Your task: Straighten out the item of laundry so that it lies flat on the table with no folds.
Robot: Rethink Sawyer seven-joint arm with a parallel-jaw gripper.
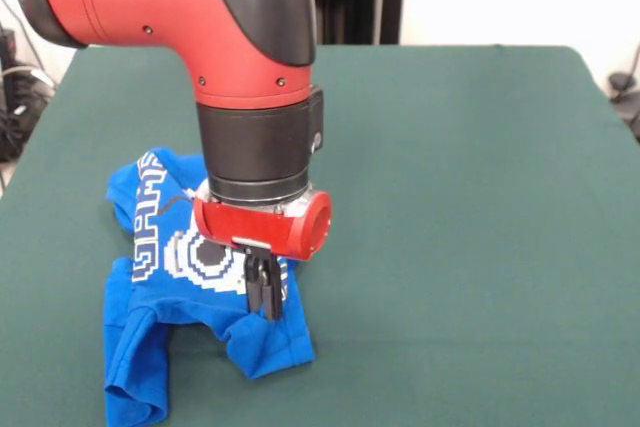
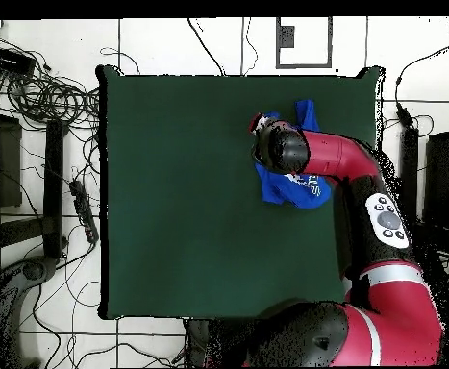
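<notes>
The bright blue T-shirt (image 1: pixel 155 332) lies crumpled and folded on the dark green table (image 1: pixel 460 207), at the left of the front view. Its white pixel print and lettering partly show. My gripper (image 1: pixel 266 309) points down over the shirt's right part, near a bunched sleeve. Its black fingers (image 1: pixel 262 287) stand close together and the tips reach the cloth. I cannot tell whether cloth is pinched between them. In the overhead view the shirt (image 2: pixel 287 189) lies near the table's (image 2: pixel 180 192) upper right, mostly hidden under the arm's wrist (image 2: pixel 284 150).
The red and black arm (image 1: pixel 240 37) fills the upper left of the front view and hides the shirt's far part. Cables and equipment (image 2: pixel 45 96) lie on the floor beside the table.
</notes>
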